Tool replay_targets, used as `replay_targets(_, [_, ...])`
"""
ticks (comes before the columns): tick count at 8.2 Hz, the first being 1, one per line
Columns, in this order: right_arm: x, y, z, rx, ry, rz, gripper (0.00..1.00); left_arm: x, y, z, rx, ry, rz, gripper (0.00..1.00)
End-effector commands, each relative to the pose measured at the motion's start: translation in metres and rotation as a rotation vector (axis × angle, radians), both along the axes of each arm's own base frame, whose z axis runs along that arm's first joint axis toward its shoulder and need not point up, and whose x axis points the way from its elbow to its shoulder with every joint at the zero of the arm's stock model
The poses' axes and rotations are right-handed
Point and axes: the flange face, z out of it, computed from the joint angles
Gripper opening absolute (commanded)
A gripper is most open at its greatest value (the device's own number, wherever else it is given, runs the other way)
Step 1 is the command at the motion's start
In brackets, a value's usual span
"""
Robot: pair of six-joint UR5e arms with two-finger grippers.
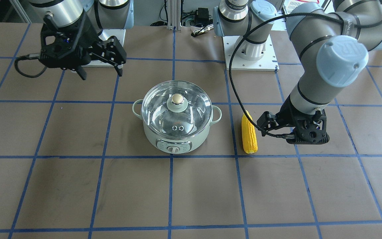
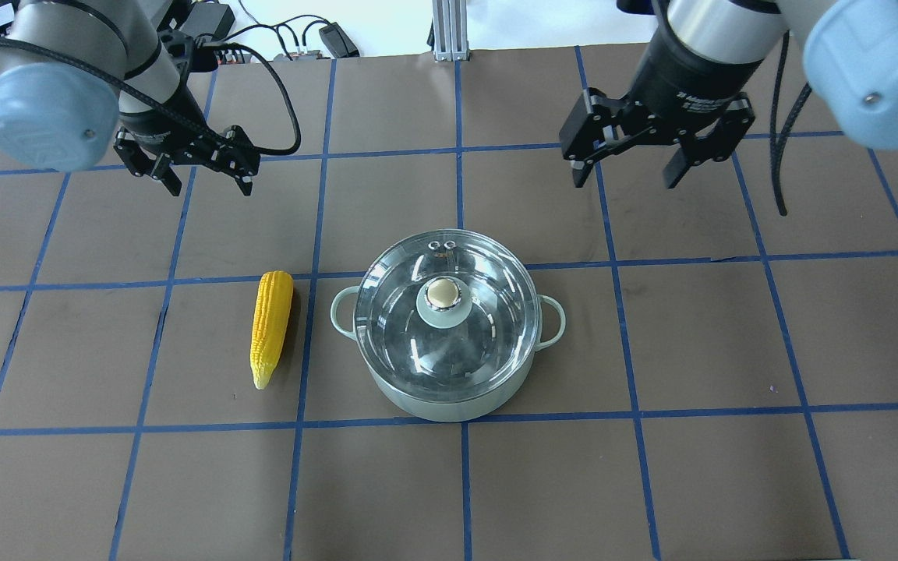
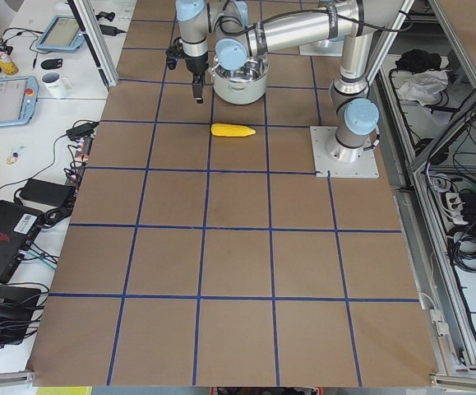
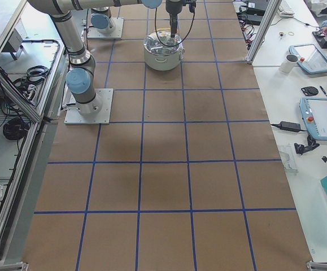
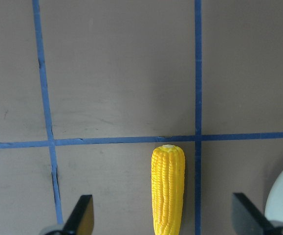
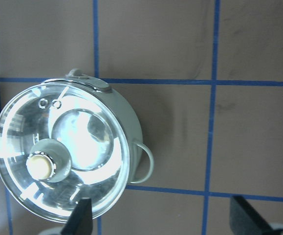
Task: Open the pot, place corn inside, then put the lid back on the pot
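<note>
Right claw [image 2: 624, 181] spread, empty; lid [image 2: 443, 294] sits on pot [image 2: 449, 401], below and robot-ward to that claw's left, nearer it than left claw [image 2: 211, 189], likewise spread above blunt end of corn [image 2: 272, 327], long axis crosswise to its closing line.

This is a robotics lab. The table [image 3: 238, 263] is covered in brown sheeting marked off by a blue tape grid [image 1: 78, 157]. Two industrial arms [image 1: 310, 79] stand bolted to metal base plates [image 3: 367, 169] at one long side. Side benches carry teach pendants [image 4: 323, 117], a mug [image 3: 55, 83], power bricks [image 3: 34, 191] and loose cables [image 3: 468, 247].
</note>
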Motion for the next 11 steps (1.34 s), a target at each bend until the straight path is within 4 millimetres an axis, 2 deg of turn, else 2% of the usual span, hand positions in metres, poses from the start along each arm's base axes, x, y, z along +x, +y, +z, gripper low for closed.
replay_targets(1, [0.075, 0.01, -0.03, 0.018, -0.052, -0.04, 1.0, -0.001, 0.004, -0.067, 0.095, 0.011, -0.007, 1.0])
replay_targets(2, [0.101, 0.017, -0.046, 0.029, -0.015, -0.028, 1.0, -0.003, 0.003, -0.081, 0.084, 0.034, -0.022, 1.0])
replay_targets(3, [0.135, 0.025, -0.075, 0.045, 0.054, 0.005, 1.0, -0.006, 0.011, -0.101, 0.115, 0.068, -0.057, 1.0])
replay_targets(4, [0.162, 0.031, -0.096, 0.036, 0.102, 0.001, 1.0, -0.007, 0.02, -0.118, 0.145, 0.074, -0.058, 1.0])
replay_targets(7, [0.177, 0.026, -0.119, 0.052, 0.1, 0.017, 1.0, -0.01, 0.043, -0.15, 0.22, 0.09, -0.056, 1.0])
replay_targets(9, [0.183, 0.018, -0.131, 0.042, 0.097, 0.003, 1.0, -0.009, 0.045, -0.171, 0.257, 0.093, -0.052, 1.0])
replay_targets(11, [0.184, 0.016, -0.134, 0.043, 0.096, -0.008, 0.99, -0.009, 0.043, -0.193, 0.291, 0.097, -0.051, 1.0])
